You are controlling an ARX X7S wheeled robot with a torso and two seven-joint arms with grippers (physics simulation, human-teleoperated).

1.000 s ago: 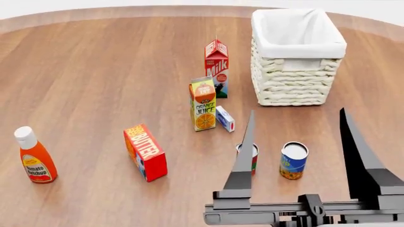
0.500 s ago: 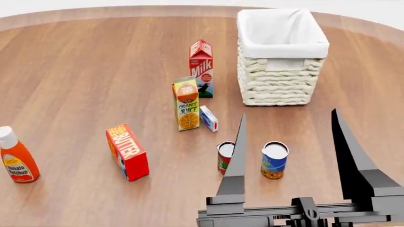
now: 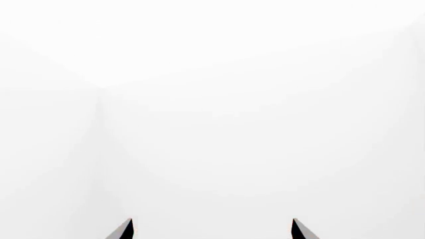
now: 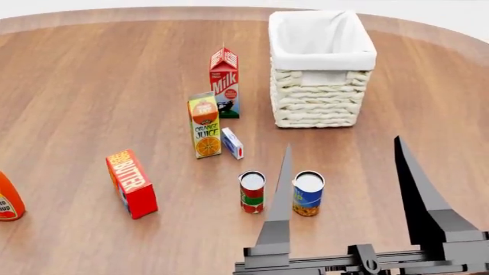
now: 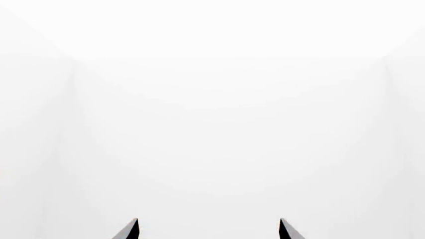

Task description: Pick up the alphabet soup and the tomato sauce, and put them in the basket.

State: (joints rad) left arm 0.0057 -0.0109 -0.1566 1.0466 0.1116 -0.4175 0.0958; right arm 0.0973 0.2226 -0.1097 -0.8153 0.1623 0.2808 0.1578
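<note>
The round wooden bench [image 4: 99, 80] filled nearly the whole head view. Toward its far right stood the basket [image 4: 321, 103], cream wicker with a white cloth liner folded over its rim, and nothing showed inside it. The right end effector [image 4: 342, 152] rose from the near edge of the view, its two dark fingers spread well apart with nothing between them. Its left finger crossed in front of the gap between the two cans. The milk carton [image 4: 224, 83] stood upright just left of the basket, and the orange juice carton [image 4: 205, 125] stood nearer and slightly left of that. A red butter box [image 4: 131, 184] rested at a tilt farther left and nearer. The ketchup bottle [image 4: 8, 197] was cut off by the left edge. The alphabet soup [image 4: 308, 193] stood upright on the bench, near of the basket, and the tomato sauce [image 4: 251, 192] stood upright just to its left, apart from it. A small white-and-blue box [image 4: 232, 143] lay beside the juice carton. The left end effector [image 3: 212, 229] showed only two separated fingertips against blank white.
</note>
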